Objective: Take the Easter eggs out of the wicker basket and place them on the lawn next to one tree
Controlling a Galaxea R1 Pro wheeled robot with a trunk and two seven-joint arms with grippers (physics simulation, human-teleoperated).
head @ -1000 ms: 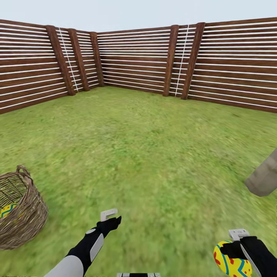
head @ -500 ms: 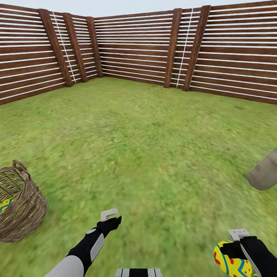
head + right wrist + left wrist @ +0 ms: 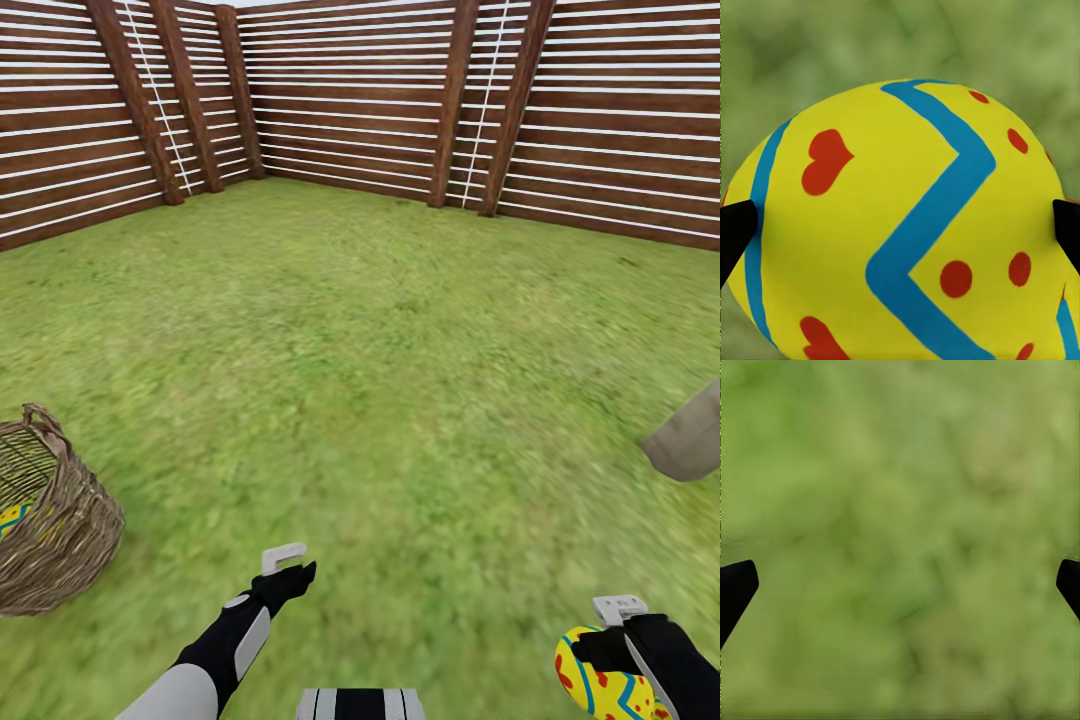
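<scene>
Yellow egg (image 3: 907,225) | clamped in right gripper (image 3: 610,655) | unlabelled

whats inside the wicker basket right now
One Easter egg, yellow with a blue band, shows through the wicker basket. The weave and the picture's edge hide the rest of the inside, so more eggs cannot be ruled out.

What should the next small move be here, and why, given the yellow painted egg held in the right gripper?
Probably carry the yellow painted egg, clamped in the right gripper, rightward toward the grey-brown trunk base at the head view's right edge, then lower it onto the green lawn beside it. The egg is off the grass, and another egg waits in the brown wicker basket.
</scene>
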